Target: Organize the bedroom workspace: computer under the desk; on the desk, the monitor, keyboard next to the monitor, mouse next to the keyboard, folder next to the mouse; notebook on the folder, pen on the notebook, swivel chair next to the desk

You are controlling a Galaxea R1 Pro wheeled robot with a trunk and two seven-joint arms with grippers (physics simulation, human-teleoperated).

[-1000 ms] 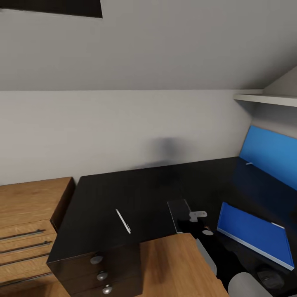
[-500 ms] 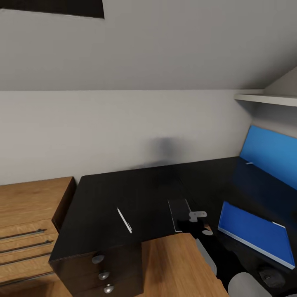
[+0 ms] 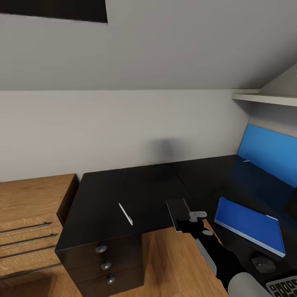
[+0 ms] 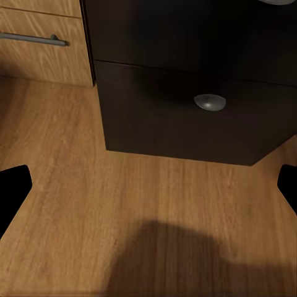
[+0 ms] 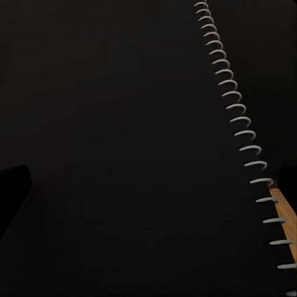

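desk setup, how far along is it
Done: the blue folder lies on the desk beside the mouse, with the keyboard at the corner. In hand: the right gripper carries the spiral notebook. Left: notebook onto folder, then the pen, lying apart.

Your dark notebook (image 3: 178, 209) sticks out flat past the black desk (image 3: 123, 187) edge. The pen (image 3: 126, 214) lies left; the blue folder (image 3: 249, 225) lies right.
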